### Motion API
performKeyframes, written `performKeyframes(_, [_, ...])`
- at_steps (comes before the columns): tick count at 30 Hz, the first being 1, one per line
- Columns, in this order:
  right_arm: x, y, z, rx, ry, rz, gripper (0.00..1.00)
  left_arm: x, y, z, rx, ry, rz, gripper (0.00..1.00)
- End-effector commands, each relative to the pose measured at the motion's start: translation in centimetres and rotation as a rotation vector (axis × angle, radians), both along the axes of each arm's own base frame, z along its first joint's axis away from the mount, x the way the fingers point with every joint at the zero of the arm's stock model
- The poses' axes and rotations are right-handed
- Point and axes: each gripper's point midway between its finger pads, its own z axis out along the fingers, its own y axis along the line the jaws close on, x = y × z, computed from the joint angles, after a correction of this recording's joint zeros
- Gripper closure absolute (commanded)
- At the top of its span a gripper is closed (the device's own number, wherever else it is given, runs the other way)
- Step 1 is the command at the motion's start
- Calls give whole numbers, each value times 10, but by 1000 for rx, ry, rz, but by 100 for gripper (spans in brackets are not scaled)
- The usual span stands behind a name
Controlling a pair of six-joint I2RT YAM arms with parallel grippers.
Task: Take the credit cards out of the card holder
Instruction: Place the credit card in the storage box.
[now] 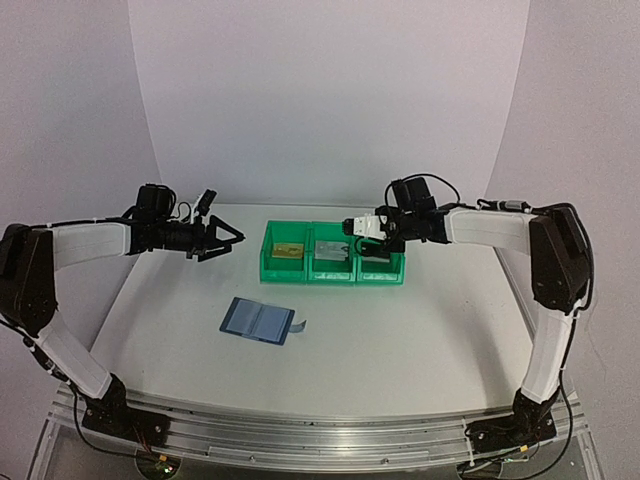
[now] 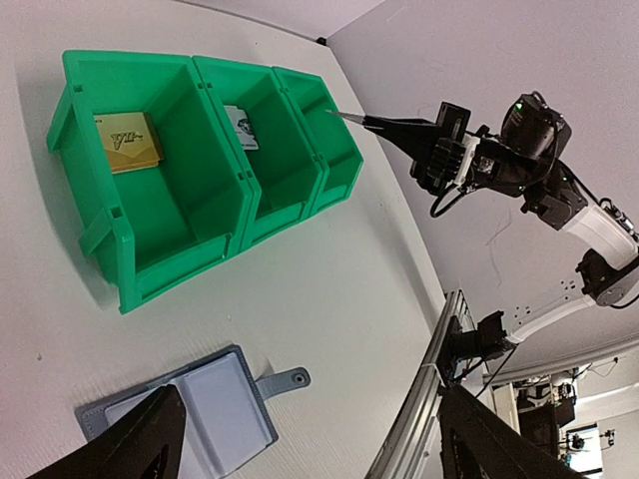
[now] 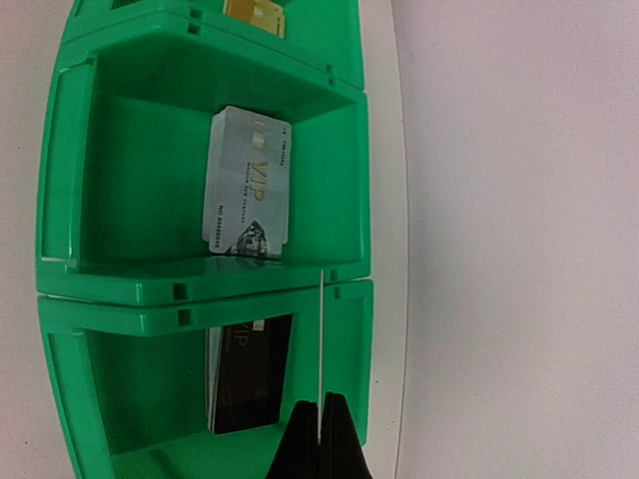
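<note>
Right wrist: right gripper (image 3: 319, 404) pinches a card (image 3: 319, 339) edge-on.
It may snag the bin divider (image 3: 200, 291); left gripper (image 1: 225, 240) gapes empty.

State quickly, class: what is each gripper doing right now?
Left gripper: open, holding nothing.
Right gripper: fingers shut on a card, seen edge-on.

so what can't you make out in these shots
- Wallet: left wrist view, near end cut by the bottom edge and covered by the left pincer.
- Black card: right wrist view, a corner behind the right pincer.
- Gold card: right wrist view, cut off by top edge.
</note>
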Motion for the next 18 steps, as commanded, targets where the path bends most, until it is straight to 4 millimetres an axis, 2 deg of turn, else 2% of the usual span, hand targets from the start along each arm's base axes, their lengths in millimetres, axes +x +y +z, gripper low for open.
performKeyframes(1, [10, 5, -5, 17, -4, 23, 100, 12, -2, -2, 16, -73, -2, 12])
performKeyframes(5, [15, -2, -10, 24, 9, -19, 100, 13, -1, -6, 22, -62, -1, 11])
performKeyframes(13, [17, -7, 14, 56, -20, -64, 100, 11, -1, -13, 18, -31, 7, 11])
performKeyframes(18, [20, -14, -6, 17, -1, -102, 100, 12, -1, -14, 13, -19, 12, 11])
